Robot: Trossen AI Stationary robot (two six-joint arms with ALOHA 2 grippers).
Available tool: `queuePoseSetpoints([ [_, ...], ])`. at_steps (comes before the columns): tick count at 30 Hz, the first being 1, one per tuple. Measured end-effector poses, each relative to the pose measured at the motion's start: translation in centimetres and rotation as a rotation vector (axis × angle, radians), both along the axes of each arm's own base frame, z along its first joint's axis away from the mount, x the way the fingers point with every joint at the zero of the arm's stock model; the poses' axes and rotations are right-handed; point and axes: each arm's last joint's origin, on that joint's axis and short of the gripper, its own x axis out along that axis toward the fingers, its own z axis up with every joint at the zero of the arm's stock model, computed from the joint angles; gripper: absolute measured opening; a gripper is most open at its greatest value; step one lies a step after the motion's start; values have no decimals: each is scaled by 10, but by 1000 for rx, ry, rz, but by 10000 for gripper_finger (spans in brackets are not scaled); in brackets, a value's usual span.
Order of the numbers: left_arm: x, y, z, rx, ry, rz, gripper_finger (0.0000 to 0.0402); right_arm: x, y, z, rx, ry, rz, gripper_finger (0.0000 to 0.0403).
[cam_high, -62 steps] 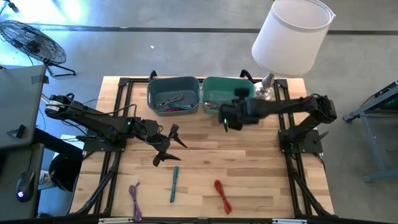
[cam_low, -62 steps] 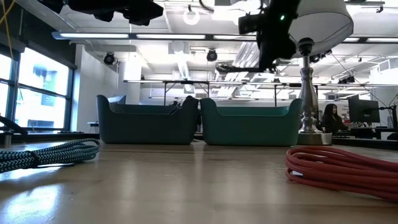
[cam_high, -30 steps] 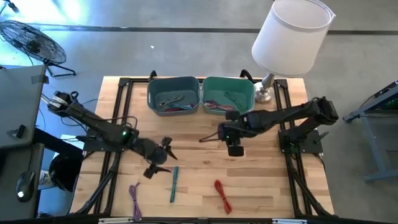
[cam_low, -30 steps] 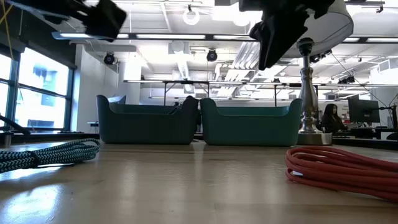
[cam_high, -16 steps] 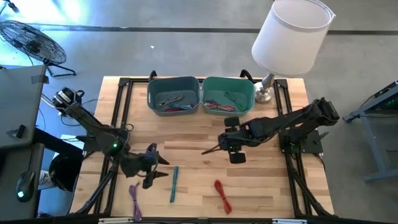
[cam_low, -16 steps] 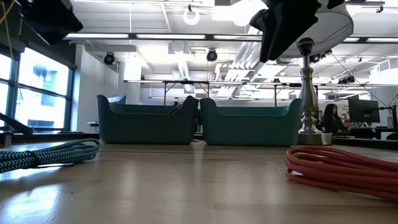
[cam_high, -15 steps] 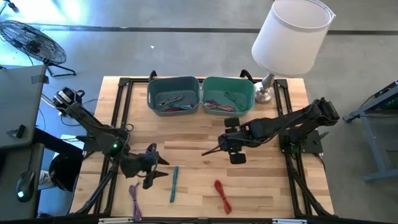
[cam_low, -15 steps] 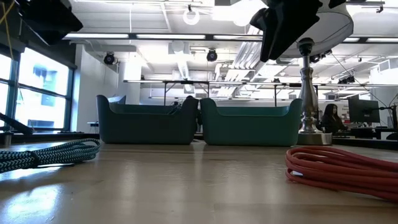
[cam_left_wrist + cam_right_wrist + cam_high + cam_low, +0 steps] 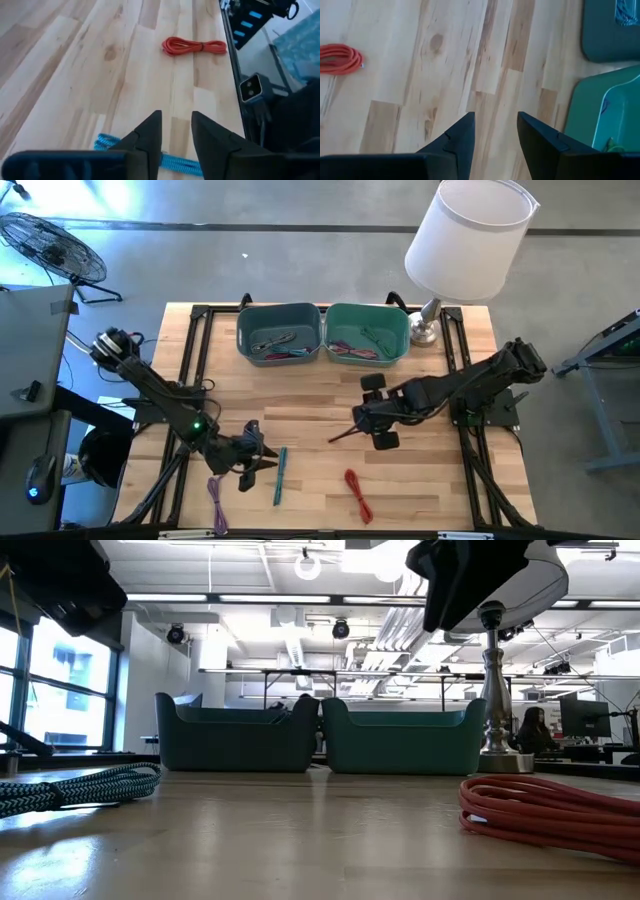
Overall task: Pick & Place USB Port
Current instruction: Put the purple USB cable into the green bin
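Note:
Three bundled USB cables lie on the wooden table near its front edge: a teal one (image 9: 280,476), a purple one (image 9: 217,502) and a red one (image 9: 358,493). My left gripper (image 9: 262,463) hovers low just left of the teal cable, its fingers a little apart with nothing between them. In the left wrist view the teal cable (image 9: 107,142) passes under the fingers (image 9: 150,132); whether they touch it I cannot tell. My right gripper (image 9: 335,438) stands open over bare wood at mid-table, pointing toward the table's left.
A grey-blue bin (image 9: 278,332) and a green bin (image 9: 367,332), both with cables inside, stand at the far edge. A lamp with a white shade (image 9: 468,238) stands at the far right. Black frame rails (image 9: 190,380) run along both table sides.
My left gripper has gone toward the table's near edge and down beside the teal cable, and its fingers have closed partway. My right gripper has drifted from near the bins toward the near edge and opened partway. The cables have stayed where they were.

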Motion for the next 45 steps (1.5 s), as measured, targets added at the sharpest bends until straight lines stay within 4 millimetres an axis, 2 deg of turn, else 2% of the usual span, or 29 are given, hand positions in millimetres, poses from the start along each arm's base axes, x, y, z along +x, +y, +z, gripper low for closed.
queuePoseSetpoints([
  [3,5,-5,-9,-31,15,25,92,0,0,0,-13,5,23,138],
  [7,11,-10,-26,-157,84,117,80,0,0,0,-21,9,42,138],
  [11,20,-18,-32,-197,124,155,67,-2,-1,-12,-47,39,90,138],
  [15,33,-29,-24,-172,101,154,54,-5,-4,-29,-55,71,127,138],
  [22,59,-51,10,-50,110,167,19,-11,-6,-46,-45,130,144,138],
  [28,80,-68,40,126,123,170,3,-16,14,-48,108,144,232,138],
  [33,83,-72,52,296,180,183,1,-30,40,-49,156,195,292,138],
  [39,82,-73,44,402,208,214,1,-53,70,-47,94,198,285,137],
  [45,87,-76,33,435,213,225,0,-70,85,-38,5,109,257,137],
])
